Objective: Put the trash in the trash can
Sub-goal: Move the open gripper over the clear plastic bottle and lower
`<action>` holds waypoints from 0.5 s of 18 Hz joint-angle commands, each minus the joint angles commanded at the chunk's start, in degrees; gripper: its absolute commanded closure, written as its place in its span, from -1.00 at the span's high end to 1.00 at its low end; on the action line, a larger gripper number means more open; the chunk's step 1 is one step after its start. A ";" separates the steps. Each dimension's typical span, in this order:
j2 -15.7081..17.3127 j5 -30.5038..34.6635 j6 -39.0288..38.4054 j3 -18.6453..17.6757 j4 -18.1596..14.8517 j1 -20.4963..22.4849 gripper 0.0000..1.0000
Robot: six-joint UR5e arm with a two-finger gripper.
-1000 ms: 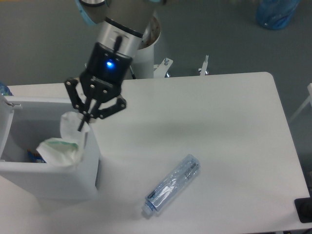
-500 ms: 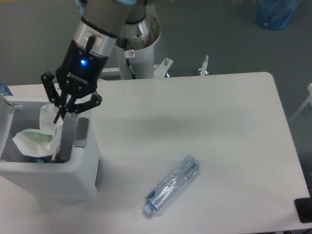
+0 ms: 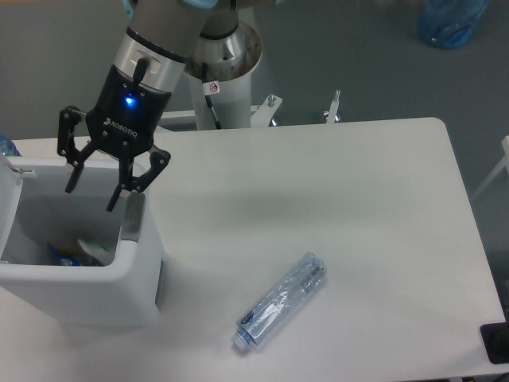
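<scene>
Camera view gives us the counter (image 3: 358,199); trash can (image 3: 135,274) at its left, wrapper (image 3: 94,248) inside; end effector (image 3: 91,181) spread wide, empty, above; bottle (image 3: 282,312) looks light, slippery, crushable; we'd grip mid-body.

White "ROBOTIQ" lettering stands on the black body of the hand (image 3: 93,189); nothing else reads.

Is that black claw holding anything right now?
Nothing: the black two-finger gripper is open and empty above the boxy white plastic trash can.
</scene>
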 joint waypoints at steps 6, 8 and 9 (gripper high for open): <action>-13.87 1.83 1.74 14.23 0.27 3.26 0.99; -15.83 5.17 6.04 14.87 0.18 3.26 0.99; -16.53 6.40 8.33 14.78 0.18 3.35 0.99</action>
